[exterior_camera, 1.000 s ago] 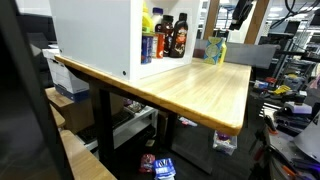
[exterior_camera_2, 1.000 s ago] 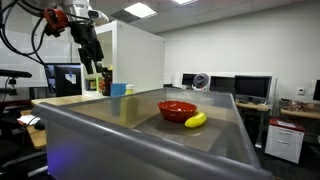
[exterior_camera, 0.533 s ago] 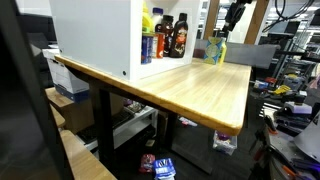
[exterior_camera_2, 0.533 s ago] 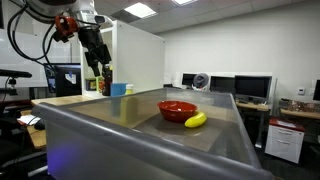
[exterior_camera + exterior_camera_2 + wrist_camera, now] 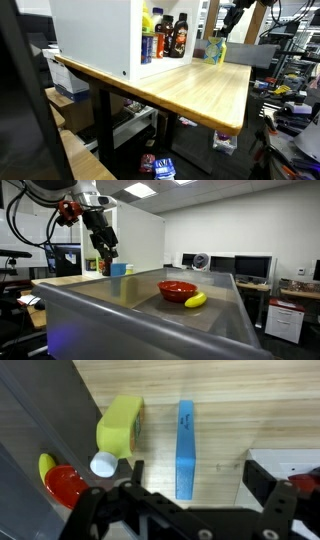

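Above the blue box [image 5: 186, 445], the gripper [image 5: 192, 472], jaws wide, pointing down.

A blurred grey barrier [image 5: 120, 320] is filling the foreground in an exterior view, with the whole red bowl [image 5: 177, 288] showing beyond it. In the wrist view the gripper [image 5: 192, 478] is running off the lower edge, covering part of the red bowl. The white cabinet [image 5: 290, 458] is being cropped at right. Labels on the bottles [image 5: 165, 38] are showing too small to read.

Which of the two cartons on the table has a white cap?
The yellow carton; the blue carton beside it shows no cap.
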Robot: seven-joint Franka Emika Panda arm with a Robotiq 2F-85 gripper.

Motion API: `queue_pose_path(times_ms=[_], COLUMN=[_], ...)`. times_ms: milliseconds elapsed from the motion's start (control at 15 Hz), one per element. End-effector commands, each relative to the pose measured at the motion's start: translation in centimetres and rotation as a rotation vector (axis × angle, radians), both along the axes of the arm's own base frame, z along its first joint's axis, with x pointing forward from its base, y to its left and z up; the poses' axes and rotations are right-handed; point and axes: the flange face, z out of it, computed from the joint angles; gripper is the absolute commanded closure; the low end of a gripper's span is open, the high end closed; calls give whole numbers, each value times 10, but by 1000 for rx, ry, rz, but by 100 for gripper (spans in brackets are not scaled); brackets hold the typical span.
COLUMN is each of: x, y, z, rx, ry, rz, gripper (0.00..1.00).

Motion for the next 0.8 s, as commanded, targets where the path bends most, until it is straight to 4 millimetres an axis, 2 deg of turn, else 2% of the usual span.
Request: queue_pose_path(times_ms=[0,733], x=[-7,0], y=[-13,-20], z=[-18,-50], rx=[1,31], ry=[-10,-57], rz=[13,23], gripper=[0,0])
